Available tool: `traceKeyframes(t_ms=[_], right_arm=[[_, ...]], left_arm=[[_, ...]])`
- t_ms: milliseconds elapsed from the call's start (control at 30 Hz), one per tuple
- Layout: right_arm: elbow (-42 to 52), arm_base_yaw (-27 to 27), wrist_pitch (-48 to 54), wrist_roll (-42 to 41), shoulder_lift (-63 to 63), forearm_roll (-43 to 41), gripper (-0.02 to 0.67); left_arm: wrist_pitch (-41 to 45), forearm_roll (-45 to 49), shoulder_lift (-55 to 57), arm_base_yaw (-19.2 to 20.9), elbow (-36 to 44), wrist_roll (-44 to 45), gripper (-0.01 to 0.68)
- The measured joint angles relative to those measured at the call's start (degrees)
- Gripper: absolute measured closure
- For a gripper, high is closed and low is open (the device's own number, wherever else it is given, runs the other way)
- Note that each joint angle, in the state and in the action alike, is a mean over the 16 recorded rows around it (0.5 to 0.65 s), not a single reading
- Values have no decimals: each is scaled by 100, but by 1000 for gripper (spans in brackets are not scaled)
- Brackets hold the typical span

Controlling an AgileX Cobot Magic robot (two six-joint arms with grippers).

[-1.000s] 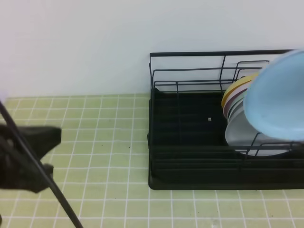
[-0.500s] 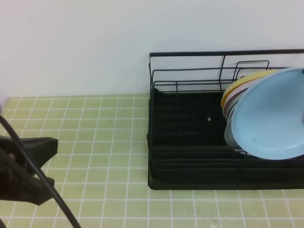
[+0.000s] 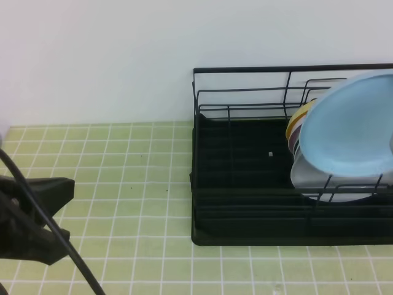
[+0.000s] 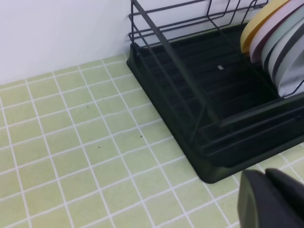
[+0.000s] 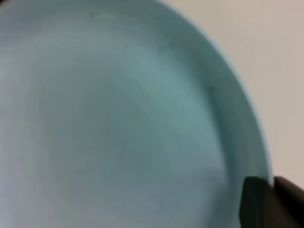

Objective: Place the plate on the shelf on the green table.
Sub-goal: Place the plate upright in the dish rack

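Both grippers (image 4: 271, 197) (image 5: 270, 202) closed.

Plain white wall, tiled counter, even light.
A smooth, unmarked white wall (image 3: 98, 55) runs behind the counter of small pale yellow-green square tiles (image 3: 123, 184) with white grout lines; soft, flat light, a few dark specks on the tiles.

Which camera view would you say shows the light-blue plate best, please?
The exterior high view: the plate appears nearly whole, raised over the shelf in front of the stacked plates. The right wrist view shows only its blurred surface filling the frame; the left wrist view misses it.
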Motion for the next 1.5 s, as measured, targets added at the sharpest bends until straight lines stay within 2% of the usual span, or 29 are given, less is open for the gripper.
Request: traceKeyframes(t_ms=[800,1500], right_arm=[[640,0,-742,-95,-8,315,638],[874,-99,-378,-134,739,1413,633]], left_arm=[[391,-1,0,0,-1,-89,674],[459,36,0,0,-1,-89,674]])
